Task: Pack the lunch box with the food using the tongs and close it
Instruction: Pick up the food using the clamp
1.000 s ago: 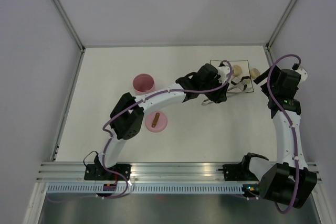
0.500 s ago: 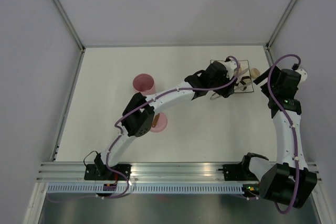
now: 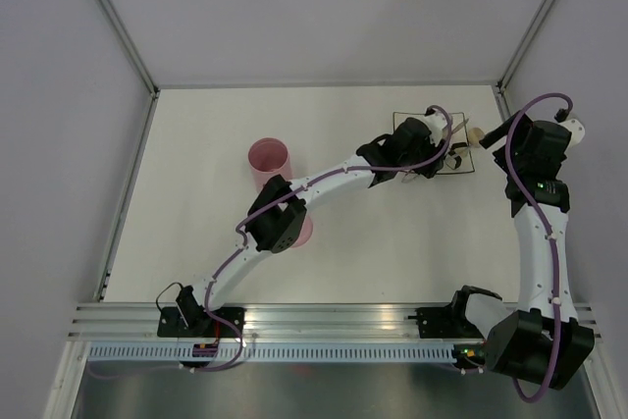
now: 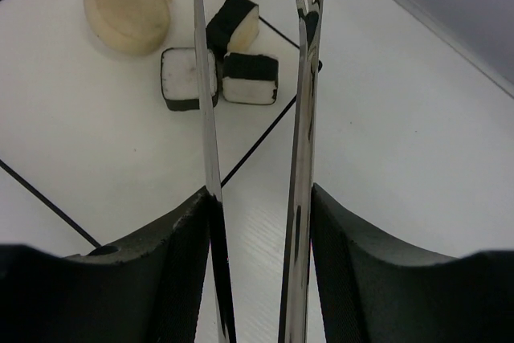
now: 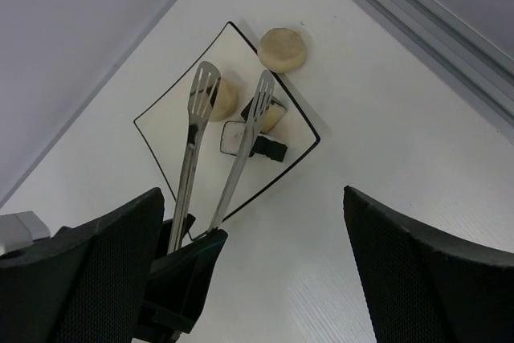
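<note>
So the left gripper (image 4: 257,198) is clamped on the tongs (image 4: 207,118) toward their back end, pressing the two arms partway together. Makes sense to me, since the robot can then work them like long fingers out over the plate (image 5: 161,130). The tong arms stand a bit apart with nothing pinched between them. From the left wrist camera, one black-and-white cube (image 4: 250,78) sits right in the gap between the arms. A second cube (image 4: 183,78) is half under the left arm, and a beige ball (image 4: 128,10) lies outside it. Can't tell if the tips touch any food or hang just above it. My guess is it's lining up a pinch on that middle cube. The right gripper (image 5: 250,198) hangs wide open beside the plate, holding nothing, probably parked out of the way. Another ball (image 5: 282,49) sits off the plate on the table (image 5: 377,118). The pink lunch box (image 3: 270,159) stands open well to the left, its lid (image 3: 306,233) peeking out from under the left arm.
</note>
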### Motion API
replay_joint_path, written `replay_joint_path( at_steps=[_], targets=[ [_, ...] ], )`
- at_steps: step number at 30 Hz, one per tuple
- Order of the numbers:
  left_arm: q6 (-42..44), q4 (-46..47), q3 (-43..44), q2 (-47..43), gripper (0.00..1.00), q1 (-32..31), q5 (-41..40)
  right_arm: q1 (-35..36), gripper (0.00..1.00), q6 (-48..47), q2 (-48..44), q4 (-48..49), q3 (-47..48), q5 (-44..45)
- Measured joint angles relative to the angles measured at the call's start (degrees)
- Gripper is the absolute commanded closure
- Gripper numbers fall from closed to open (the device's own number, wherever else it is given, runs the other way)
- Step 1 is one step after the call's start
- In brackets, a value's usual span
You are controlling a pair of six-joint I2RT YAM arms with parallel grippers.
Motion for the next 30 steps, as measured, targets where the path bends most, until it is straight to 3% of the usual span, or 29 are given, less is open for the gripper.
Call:
replay_joint_path(
  at_steps=[13, 30],
  targets=[
    [0.0, 0.9, -14.2, -4.0, 0.47, 0.1, 0.5, 0.0, 0.02, 0.0, -1.6, -0.8, 0.2, 0.9],
    [0.0, 2.5, -15.6, -6.5, 0.46, -0.2, 2.1, 0.0, 0.02, 0.0, -2.7, -1.1, -0.7, 0.9]
  ],
)
